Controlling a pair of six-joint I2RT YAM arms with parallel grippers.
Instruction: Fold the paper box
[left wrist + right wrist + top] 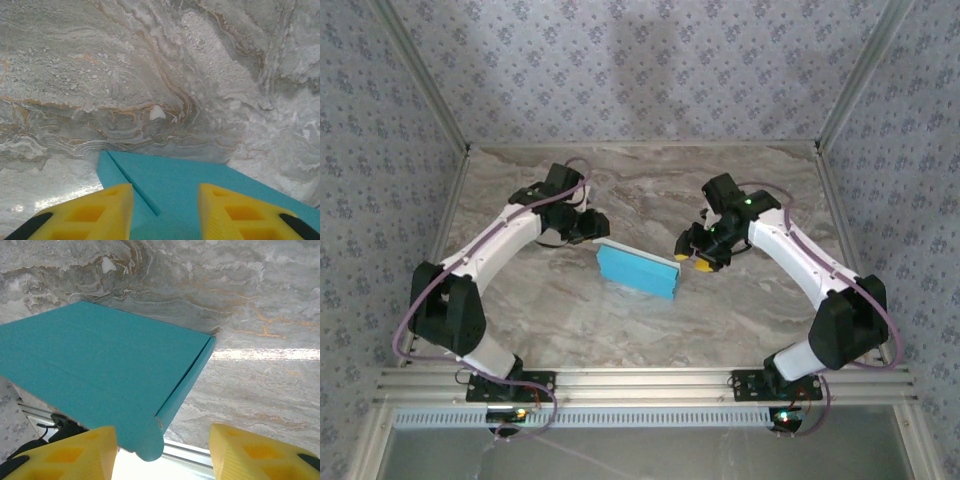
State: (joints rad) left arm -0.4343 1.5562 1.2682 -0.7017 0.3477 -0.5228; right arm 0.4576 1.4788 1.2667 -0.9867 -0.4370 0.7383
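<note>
Flat light-blue rectangular cardboard box (638, 270) lies on the grey marble worktop (650, 190), btw my two arms. My left tool (590, 228) is at its left end, yellow fingers (95, 212) apart over the blue top, not clamping. My right tool (692, 258), at the right end, is open too, w/ the box corner btw its fingers.
</note>
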